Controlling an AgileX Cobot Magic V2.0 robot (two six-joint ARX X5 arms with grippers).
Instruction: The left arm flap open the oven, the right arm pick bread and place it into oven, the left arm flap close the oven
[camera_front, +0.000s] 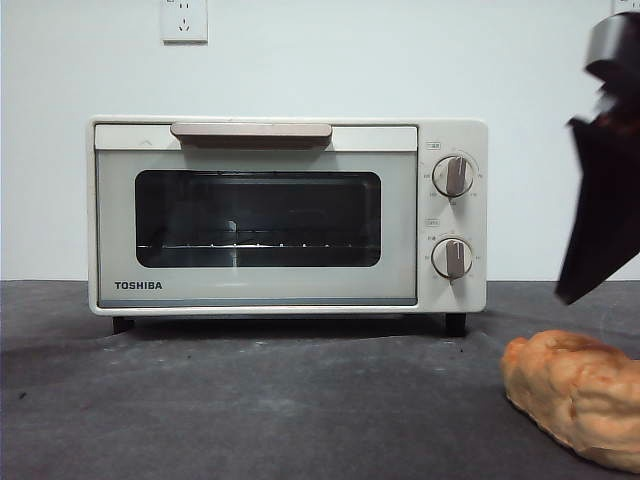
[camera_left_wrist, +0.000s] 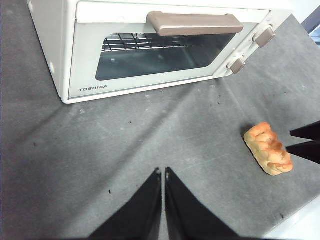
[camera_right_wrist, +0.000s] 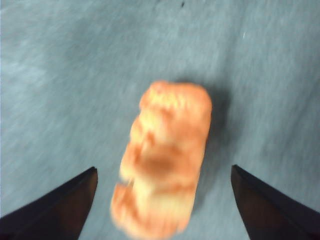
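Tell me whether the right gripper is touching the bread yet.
Apart. In the right wrist view the right gripper is open, its fingers wide on either side of the bread with grey mat showing between each and the loaf.

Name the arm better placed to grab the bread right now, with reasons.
Right. The right gripper hangs over the bread with jaws open on either side of it. The left gripper is shut, away from the loaf, facing the closed oven.

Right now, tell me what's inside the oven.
Through the closed oven's glass, only a wire rack shows; nothing sits on it. The dark corners behind the door frame are hidden. The bread lies outside on the table, below the open right gripper.
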